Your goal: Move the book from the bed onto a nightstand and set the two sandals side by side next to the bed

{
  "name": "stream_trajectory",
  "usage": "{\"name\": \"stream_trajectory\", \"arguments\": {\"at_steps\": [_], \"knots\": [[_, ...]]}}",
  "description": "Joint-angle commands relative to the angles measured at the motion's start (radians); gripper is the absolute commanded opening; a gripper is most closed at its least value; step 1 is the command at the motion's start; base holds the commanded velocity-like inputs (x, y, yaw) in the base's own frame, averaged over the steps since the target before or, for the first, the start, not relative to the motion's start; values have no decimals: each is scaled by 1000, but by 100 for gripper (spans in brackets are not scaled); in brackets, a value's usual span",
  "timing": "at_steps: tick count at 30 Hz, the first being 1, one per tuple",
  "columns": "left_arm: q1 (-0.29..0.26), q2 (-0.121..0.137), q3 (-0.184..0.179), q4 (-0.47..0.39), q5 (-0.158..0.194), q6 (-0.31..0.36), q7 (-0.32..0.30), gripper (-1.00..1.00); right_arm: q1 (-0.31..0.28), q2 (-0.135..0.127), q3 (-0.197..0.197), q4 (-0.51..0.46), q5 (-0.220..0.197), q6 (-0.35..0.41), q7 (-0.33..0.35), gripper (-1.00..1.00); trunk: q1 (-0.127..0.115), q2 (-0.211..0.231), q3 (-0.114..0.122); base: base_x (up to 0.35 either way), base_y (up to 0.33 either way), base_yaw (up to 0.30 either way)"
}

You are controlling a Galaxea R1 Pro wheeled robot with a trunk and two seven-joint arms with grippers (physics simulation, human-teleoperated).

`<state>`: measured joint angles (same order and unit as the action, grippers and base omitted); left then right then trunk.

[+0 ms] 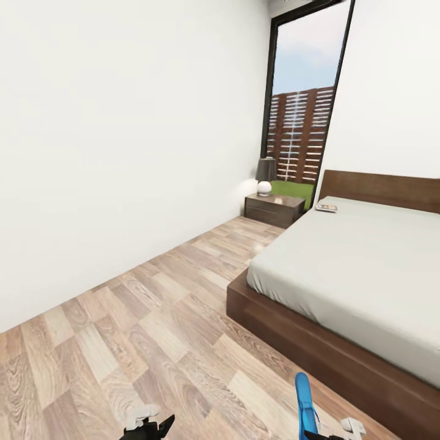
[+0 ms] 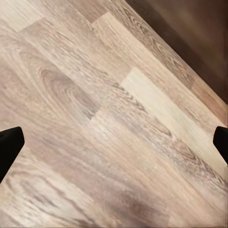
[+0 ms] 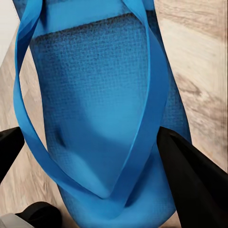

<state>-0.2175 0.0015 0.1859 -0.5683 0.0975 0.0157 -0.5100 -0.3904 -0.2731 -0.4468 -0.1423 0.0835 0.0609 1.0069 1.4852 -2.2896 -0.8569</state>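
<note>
I have one blue sandal [image 1: 305, 404] clamped in my right pincer [image 3: 95, 156], sole on edge, over the floor [image 1: 153, 330] just off the near corner of the bed [image 1: 354, 269]. My left pincer [image 2: 114, 142] hangs spread wide over bare planks. The book [image 1: 326, 208] lies at the mattress's far edge by the headboard, near the nightstand [image 1: 274, 209] with its lamp [image 1: 265, 176]. Between the wall [image 1: 122, 140] and the bed frame runs an open lane of floor.
</note>
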Motion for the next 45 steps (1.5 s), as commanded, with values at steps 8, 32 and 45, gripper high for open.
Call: {"name": "stream_trajectory", "arguments": {"at_steps": [8, 32, 45], "knots": [[0, -1, 2, 2, 8, 1, -5, 100, -1, 1, -9, 0, 8, 7, 3, -100, 0, 0, -1, 0, 0, -252], [0, -2, 2, 2, 10, 3, -7, 100, -1, 2, -10, 6, 8, 7, 1, -100, 0, 0, -1, 0, 0, -282], [0, -7, 3, 10, 11, 3, -8, 100, -1, 2, -10, 7, 7, 6, 0, -100, 0, 0, -1, 0, 0, -299]]}}
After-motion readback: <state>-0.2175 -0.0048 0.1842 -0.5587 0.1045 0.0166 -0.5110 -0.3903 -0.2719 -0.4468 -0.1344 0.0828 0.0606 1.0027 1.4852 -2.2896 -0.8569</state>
